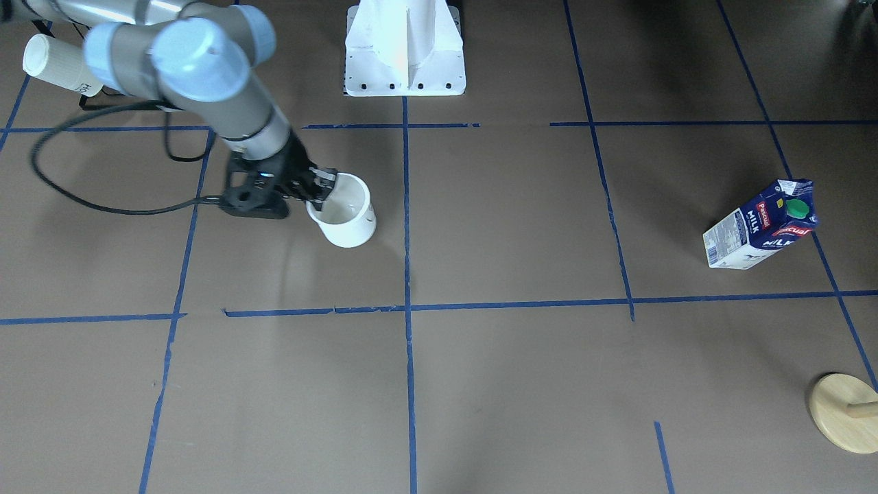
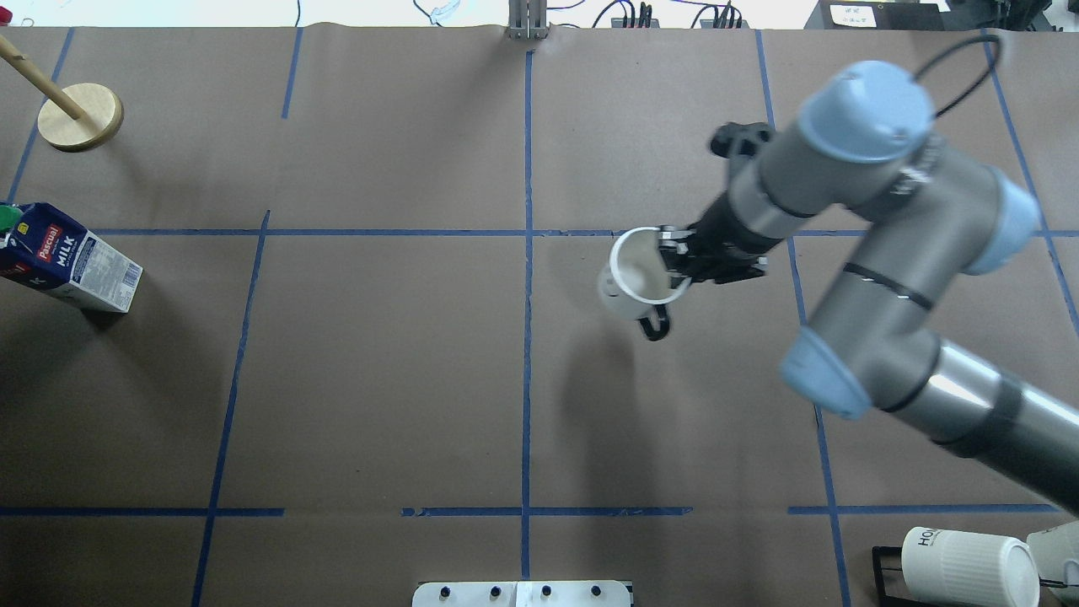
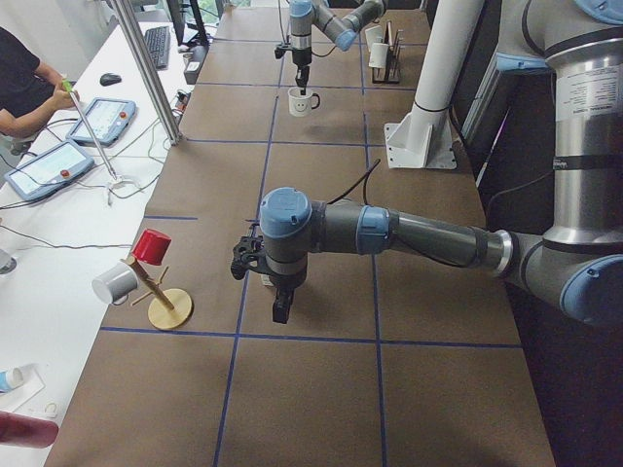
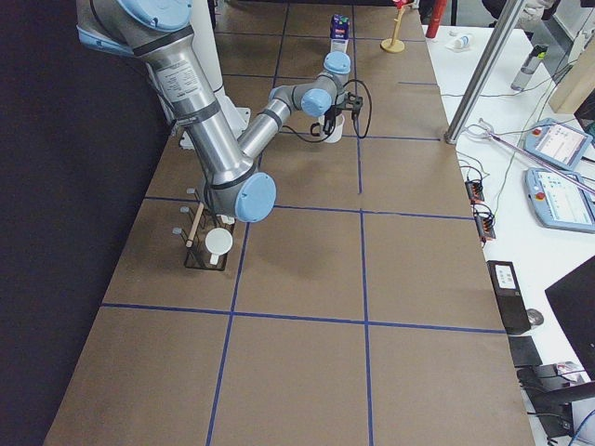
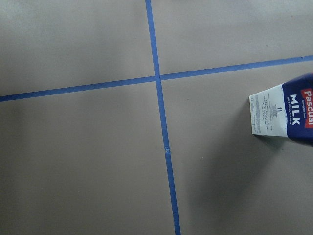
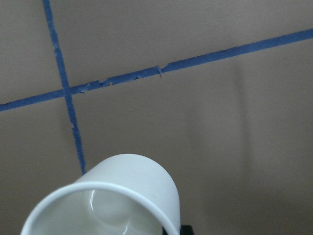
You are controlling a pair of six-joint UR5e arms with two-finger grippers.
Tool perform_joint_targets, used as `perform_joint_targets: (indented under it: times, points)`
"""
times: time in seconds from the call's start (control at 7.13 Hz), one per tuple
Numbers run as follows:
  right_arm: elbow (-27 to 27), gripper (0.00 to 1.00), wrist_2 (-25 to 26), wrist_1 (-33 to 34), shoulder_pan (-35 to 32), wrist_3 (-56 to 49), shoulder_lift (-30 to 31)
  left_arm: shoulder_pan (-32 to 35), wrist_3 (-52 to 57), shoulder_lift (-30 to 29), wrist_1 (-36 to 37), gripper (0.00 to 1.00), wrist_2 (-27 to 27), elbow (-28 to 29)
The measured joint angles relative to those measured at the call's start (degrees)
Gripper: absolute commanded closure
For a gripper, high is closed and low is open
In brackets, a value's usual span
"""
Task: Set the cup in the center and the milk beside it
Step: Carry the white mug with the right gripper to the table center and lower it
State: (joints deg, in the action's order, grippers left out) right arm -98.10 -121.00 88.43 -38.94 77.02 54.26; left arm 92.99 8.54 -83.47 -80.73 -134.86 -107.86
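Jaws on the left gripper [image 3: 280, 304] cannot be judged open or clenched. It hangs over the table near the milk [image 2: 72, 263], probably so the carton is within reach when its turn comes. That carton stands upright at the far left edge, well apart from the center [image 2: 528, 233], where the long tape lines cross. Just right of that crossing, the cup [image 2: 634, 278] hangs tilted off the paper, with its dark handle pointing back toward the robot. The right gripper [image 2: 674, 257] is clenched on the cup's rim, one finger inside the wall and one outside. This pinch leaves the base free to set down flat. The cup likely lands first, giving the milk something to line up beside.
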Motion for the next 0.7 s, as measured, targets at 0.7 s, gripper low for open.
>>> perform_joint_targets:
  times: [0.7]
  points:
    - [14.26, 0.95, 3.06, -5.35, 2.42, 12.00, -7.92, -0.01, -0.21, 0.48, -0.04, 0.00, -3.67, -0.25]
